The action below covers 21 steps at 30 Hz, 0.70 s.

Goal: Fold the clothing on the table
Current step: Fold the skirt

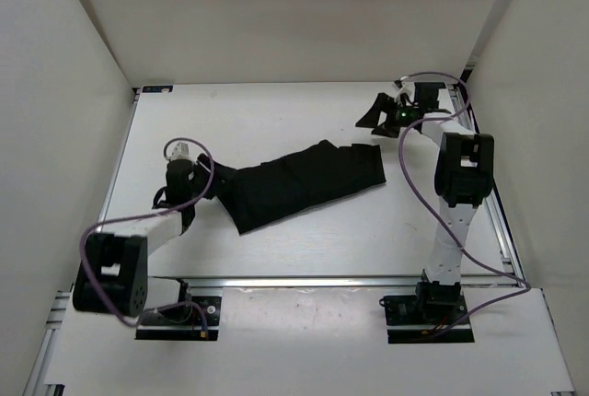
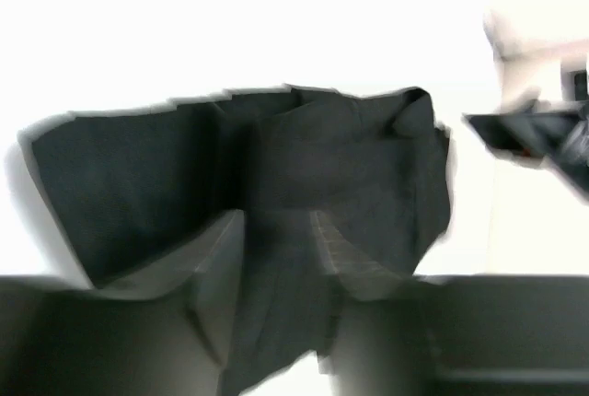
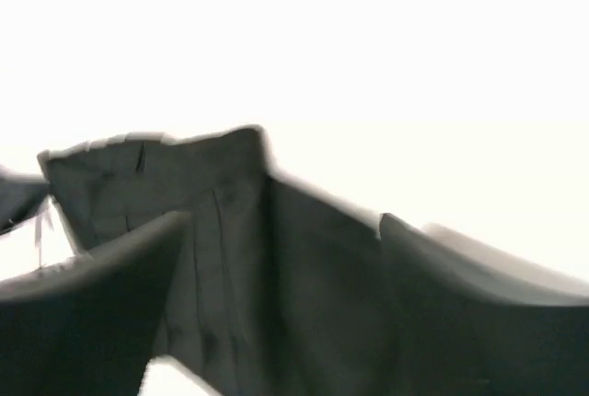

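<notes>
**A:** One garment only. The clothing [image 1: 304, 184] is black and soft, creased along its length. It lies as a long, flattish band near the middle of the table [image 1: 276, 110], running from about eight o'clock up to two o'clock. The upper end has a stepped, uneven edge and the lower end a slanted corner.

**B:** And the arm nearest it?

**A:** The left gripper [image 1: 210, 181] sits at the band's eight o'clock end, over the fabric. In its wrist view the fingers [image 2: 216, 253] stand partly apart with cloth running between them. That picture is smeared, so it looks let go rather than pinched, though I can't tell whether a pad touches the cloth.

**B:** The other one?

**A:** The right gripper [image 1: 382, 115] is at one o'clock from the cloth's upper end, apart from it. Its jaws are spread wide and hold nothing.
</notes>
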Motion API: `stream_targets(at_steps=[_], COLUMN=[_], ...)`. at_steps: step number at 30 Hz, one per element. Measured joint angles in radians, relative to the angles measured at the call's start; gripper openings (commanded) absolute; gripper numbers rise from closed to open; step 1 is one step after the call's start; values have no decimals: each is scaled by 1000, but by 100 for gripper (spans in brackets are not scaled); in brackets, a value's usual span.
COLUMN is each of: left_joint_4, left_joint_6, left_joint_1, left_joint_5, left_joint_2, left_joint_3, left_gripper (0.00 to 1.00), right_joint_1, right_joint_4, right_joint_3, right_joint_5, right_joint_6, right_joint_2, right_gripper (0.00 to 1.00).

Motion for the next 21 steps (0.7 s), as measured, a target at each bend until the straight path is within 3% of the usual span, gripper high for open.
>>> stream_targets(at_steps=[1, 4, 11, 12, 14, 15, 17, 21], left_joint_4=[16, 27, -34, -49, -72, -87, -123, -133], left_joint_6=[-3, -23, 77, 97, 120, 130, 156, 163], left_joint_1=[15, 43, 0, -20, -70, -102, -173, -282], left_joint_5=[-23, -97, -150, -138, -89, -53, 13, 119], left_joint_2=[58, 147, 81, 73, 77, 99, 180, 372], left_joint_3=[24, 95, 255, 270, 298, 322, 391, 463], left_gripper=[98, 99, 98, 99, 99, 99, 99, 94], right_joint_1=[-11, -52, -106, -104, -104, -104, -105, -99], right_joint_4=[19, 41, 44, 30, 4, -10, -46, -110], right_joint_3=[38, 126, 154, 137, 86, 60, 16, -11], right_joint_5=[35, 118, 63, 39, -21, -55, -112, -209], right_joint_6=[10, 54, -32, -64, -126, -150, -185, -246], right_joint_2=[32, 70, 34, 24, 2, -8, -23, -41], right_gripper=[100, 99, 97, 88, 56, 23, 3, 0])
